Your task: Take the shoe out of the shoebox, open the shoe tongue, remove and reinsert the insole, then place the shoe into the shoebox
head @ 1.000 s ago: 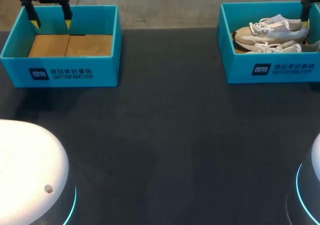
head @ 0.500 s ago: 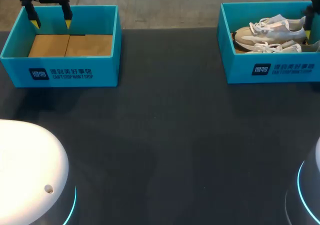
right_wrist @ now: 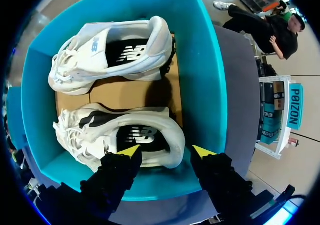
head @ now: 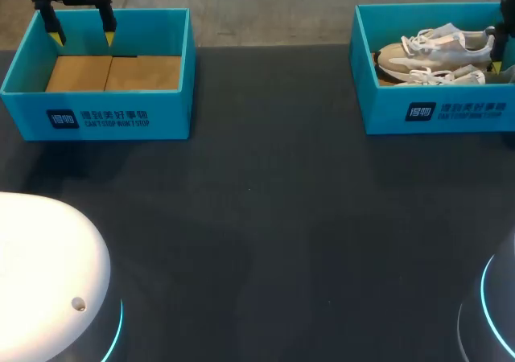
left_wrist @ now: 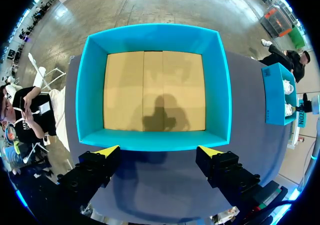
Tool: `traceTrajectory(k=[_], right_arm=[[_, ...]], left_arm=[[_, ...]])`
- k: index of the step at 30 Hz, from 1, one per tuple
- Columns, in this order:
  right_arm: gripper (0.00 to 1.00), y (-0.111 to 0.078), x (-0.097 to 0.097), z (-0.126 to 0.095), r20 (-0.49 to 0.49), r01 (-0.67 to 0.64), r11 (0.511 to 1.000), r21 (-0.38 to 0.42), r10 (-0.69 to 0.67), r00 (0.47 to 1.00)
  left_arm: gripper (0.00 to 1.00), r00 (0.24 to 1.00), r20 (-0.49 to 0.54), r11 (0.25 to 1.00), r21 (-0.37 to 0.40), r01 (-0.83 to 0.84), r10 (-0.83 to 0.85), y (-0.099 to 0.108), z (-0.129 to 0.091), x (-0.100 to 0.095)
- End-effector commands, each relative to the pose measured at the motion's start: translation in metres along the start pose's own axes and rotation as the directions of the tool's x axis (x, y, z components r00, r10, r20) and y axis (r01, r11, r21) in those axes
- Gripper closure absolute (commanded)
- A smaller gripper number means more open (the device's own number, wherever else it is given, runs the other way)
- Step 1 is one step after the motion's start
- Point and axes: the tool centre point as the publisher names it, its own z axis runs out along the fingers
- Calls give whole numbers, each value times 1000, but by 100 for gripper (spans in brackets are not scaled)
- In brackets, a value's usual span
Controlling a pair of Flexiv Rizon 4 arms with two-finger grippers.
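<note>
The dark table carries two teal boxes. The left shoebox sits at ten o'clock on the table and holds nothing but its cardboard floor. The right shoebox sits at two o'clock and holds a pair of pale sneakers standing on their soles, heel ends toward my right arm.

The far shoe lies at twelve o'clock from my right pincer. The nearer shoe lies just under it, with its dark lining and collar facing up at me.

My right pincer hangs over the heel end of that nearer shoe, partly open and holding nothing. I cannot tell whether either tip touches the shoe. My left pincer is wide open and empty, and hovers over the rim of the left shoebox with the cardboard at its twelve o'clock.

I judge this to be the first step, taking the shoe out, with the grasp not yet made. The next move calls for lowering my right fingers astride the heel collar and closing firmly. Then I should lift straight up, so the sole clears the box wall and the laces do not drag the far shoe along.
</note>
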Motion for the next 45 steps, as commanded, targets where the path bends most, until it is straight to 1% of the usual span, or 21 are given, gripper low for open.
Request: traceTrajectory(k=[1, 2, 4, 6, 8, 11, 19, 23, 25, 29, 36, 38, 40, 42, 44, 45], right_arm=[[40, 1, -2, 5, -3, 2, 1000, -3, -2, 1000], [40, 2, -2, 6, -4, 1, 1000, -3, -1, 1000], [35, 2, -3, 7, 1, -7, 1000, -4, 7, 1000], [32, 3, -5, 9, 3, -14, 1000, -6, 14, 1000], [32, 4, -7, 10, 0, -19, 1000, -8, 19, 1000], [29, 4, -10, 11, -10, -29, 1000, -10, 29, 1000], [34, 3, -11, 19, -33, -28, 1000, -10, 27, 999], [32, 1, -11, 22, -46, -19, 1000, -11, 19, 999], [33, 1, -10, 24, -49, -11, 1000, -12, 11, 999], [29, 2, -11, 29, -86, -9, 1000, -15, 7, 996], [29, 3, -10, 39, -83, 6, 1000, -1, -7, 997], [32, 3, -11, 41, -85, 6, 1000, 3, -6, 996], [33, 3, -11, 43, -89, 7, 1000, 6, -6, 996], [36, 2, -11, 44, -90, 9, 1000, 8, -8, 996], [43, 1, -10, 44, -92, 11, 1000, 8, -10, 996], [50, 0, -9, 44, -93, 12, 1000, 8, -11, 996]], left_arm=[[0, 1000, 0, 1000, 0, 0, 0, 0, 0, 0], [0, 1000, 0, 1000, 0, 0, 0, 0, 0, 0], [0, 1000, 0, 1000, 0, 0, 0, 0, 0, 0], [0, 1000, 0, 1000, 0, 0, 0, 0, 0, 0], [0, 1000, 0, 1000, 0, 0, 0, 0, 0, 0], [0, 1000, 0, 1000, 0, 0, 0, 0, 0, 0], [0, 1000, 0, 1000, 0, 0, 0, 0, 0, 0], [0, 1000, 0, 1000, 0, 0, 0, 0, 0, 0], [0, 1000, 0, 1000, 0, 0, 0, 0, 0, 0], [0, 1000, 0, 1000, 0, 0, 0, 0, 0, 0], [0, 1000, 0, 1000, 0, 0, 0, 0, 0, 0], [0, 1000, 0, 1000, 0, 0, 0, 0, 0, 0], [0, 1000, 0, 1000, 0, 0, 0, 0, 0, 0], [0, 1000, 0, 1000, 0, 0, 0, 0, 0, 0], [0, 1000, 0, 1000, 0, 0, 0, 0, 0, 0], [0, 1000, 0, 1000, 0, 0, 0, 0, 0, 0]])
